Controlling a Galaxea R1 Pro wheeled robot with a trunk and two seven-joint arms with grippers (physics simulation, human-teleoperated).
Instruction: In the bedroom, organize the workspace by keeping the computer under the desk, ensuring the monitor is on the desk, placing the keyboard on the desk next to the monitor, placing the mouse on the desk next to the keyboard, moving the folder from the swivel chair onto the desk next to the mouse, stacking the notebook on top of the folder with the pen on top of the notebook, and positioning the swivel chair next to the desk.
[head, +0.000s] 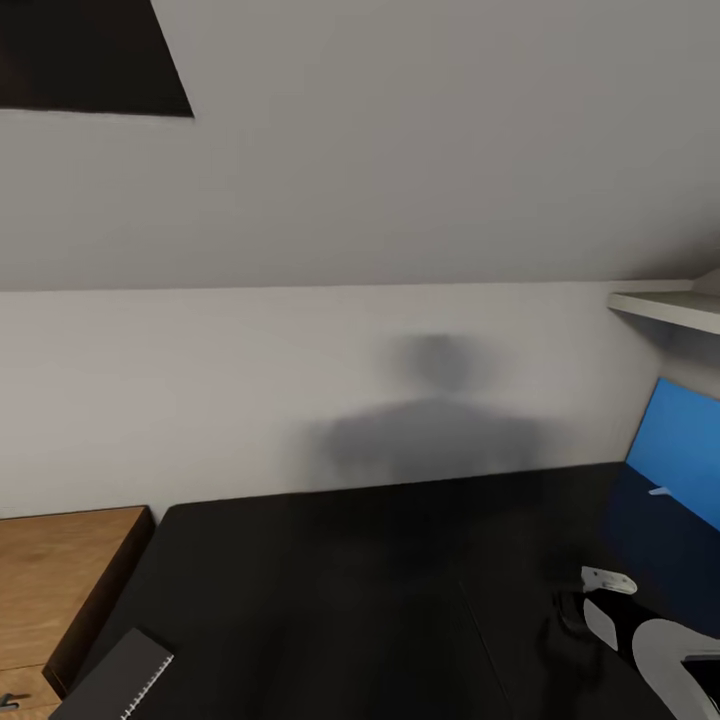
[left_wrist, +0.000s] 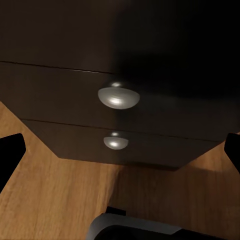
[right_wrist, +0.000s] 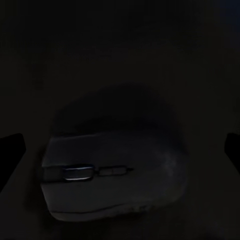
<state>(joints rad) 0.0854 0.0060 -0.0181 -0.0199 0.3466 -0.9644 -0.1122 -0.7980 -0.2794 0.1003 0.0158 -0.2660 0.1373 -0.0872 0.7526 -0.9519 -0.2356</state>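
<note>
Mouse (right_wrist: 112, 175) lay on the tabletop (head: 350, 600) between my right jaws, spread apart and unclamped; left jaws likewise apart; placement pending.

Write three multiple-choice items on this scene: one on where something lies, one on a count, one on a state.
1. Where does the notebook lie?
A. on the desk's near corner, by the wooden cabinet
B. against the blue panel
C. on the wall shelf

2. How many round knobs show on the dark drawer fronts in the left wrist view?
A. one
B. two
C. four

3. What state is the mouse in?
A. clamped between closed fingers
C. hanging in the air
B. resting on a dark surface, fingertips spread wide at either side

Answers: 1 A, it lies beside the cabinet; 2 B, two silver knobs, one per drawer; 3 B, fingertips stand far apart.
</note>
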